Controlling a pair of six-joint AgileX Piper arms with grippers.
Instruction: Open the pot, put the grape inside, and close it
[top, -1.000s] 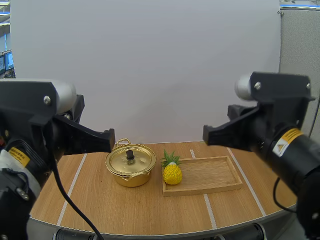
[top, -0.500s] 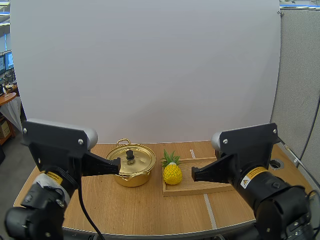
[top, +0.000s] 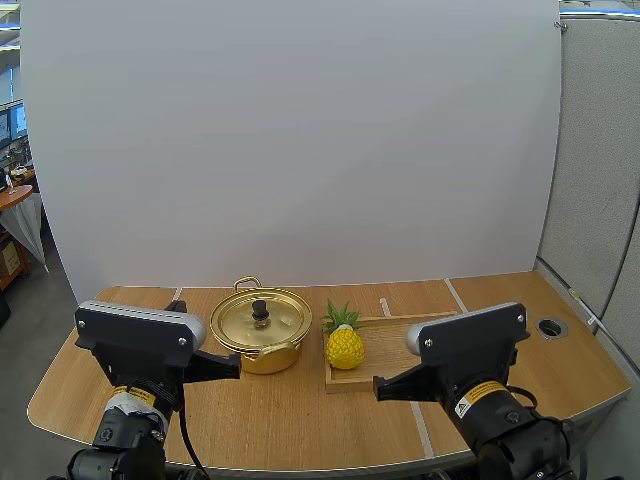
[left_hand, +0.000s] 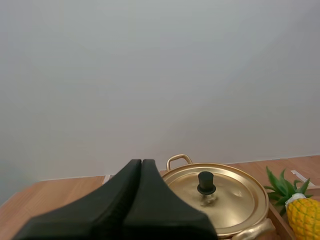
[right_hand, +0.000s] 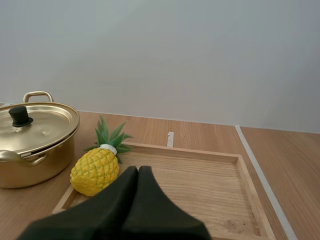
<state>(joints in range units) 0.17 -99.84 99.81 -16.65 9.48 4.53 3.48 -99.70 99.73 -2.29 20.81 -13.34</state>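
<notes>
Left tool (left_hand: 141, 162), right tool (right_hand: 138, 169) closed, empty; lid (top: 240, 321) on pot (top: 262, 358); pineapple (top: 345, 348) on tray (top: 440, 350).

Obstacles on the table (top: 300, 415), all toward its rear edge: the lidded pot (top: 262, 340) left of centre, and the pineapple (top: 344, 348) just beside it on the left end of the wooden tray (top: 430, 345). The pot–pineapple gap is narrow. Open approaches: above the lid knob (top: 260, 310), over the tray's bare right part, and along the front edge.
</notes>
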